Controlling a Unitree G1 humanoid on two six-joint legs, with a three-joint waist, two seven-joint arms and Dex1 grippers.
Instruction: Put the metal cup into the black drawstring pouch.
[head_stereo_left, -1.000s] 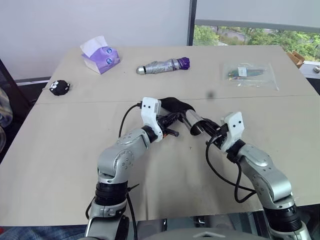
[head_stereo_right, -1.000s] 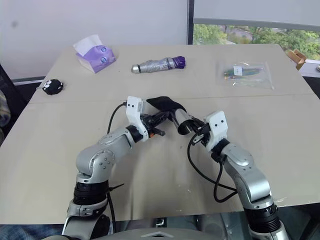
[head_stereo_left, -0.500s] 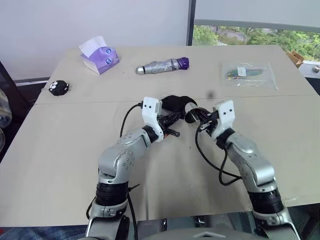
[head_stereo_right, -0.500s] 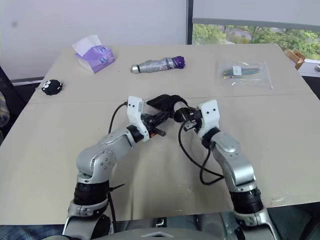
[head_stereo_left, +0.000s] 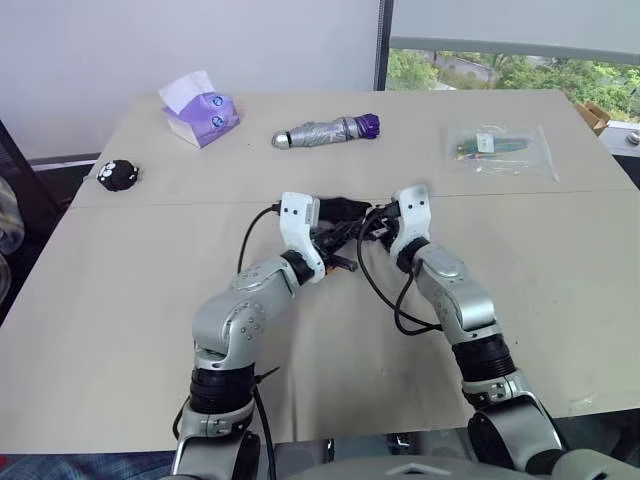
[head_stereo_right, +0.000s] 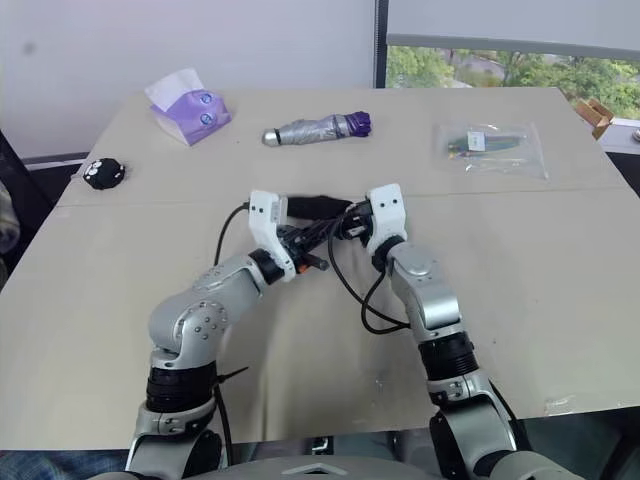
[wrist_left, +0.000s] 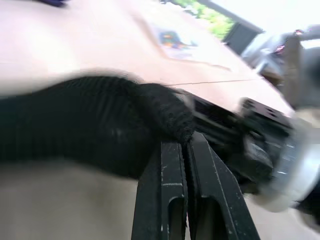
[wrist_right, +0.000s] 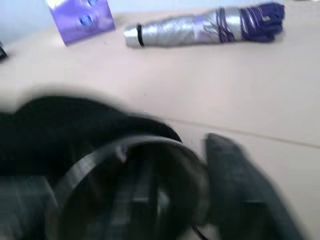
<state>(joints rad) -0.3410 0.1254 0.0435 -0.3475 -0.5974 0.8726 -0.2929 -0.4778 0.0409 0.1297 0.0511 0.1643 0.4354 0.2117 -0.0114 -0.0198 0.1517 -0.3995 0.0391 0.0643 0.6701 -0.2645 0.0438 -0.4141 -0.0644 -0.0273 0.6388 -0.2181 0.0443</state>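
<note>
I am seeing both claws meeting at the centre of the head-camera frame, and much of what matters there is crowded: the black drawstring pouch (head_stereo_left: 345, 208) is showing just as a dark strip between the two white wrist housings, most of it covered by the arms and cables. The left claw (wrist_left: 186, 150) is sitting pressed together on the pouch's fabric edge; in its wrist view the two black fingers (wrist_left: 167, 190) are rising side by side with the bunched cloth caught at their tips. The metal cup (wrist_right: 132, 187) is blurred in the right wrist view, where I am looking straight into its dark round opening, its silver rim lying against the black cloth; its lower part is running off the frame edge. How far the cup is sitting inside the pouch I cannot tell. One finger of the right claw (head_stereo_right: 350, 222) is showing as a dark smeared block just beside the rim, and whether that claw is apart or gripping I cannot tell. On the worktop (head_stereo_left: 120, 300), the folded silver umbrella (head_stereo_left: 325, 131) is lying in the upper centre.
</note>
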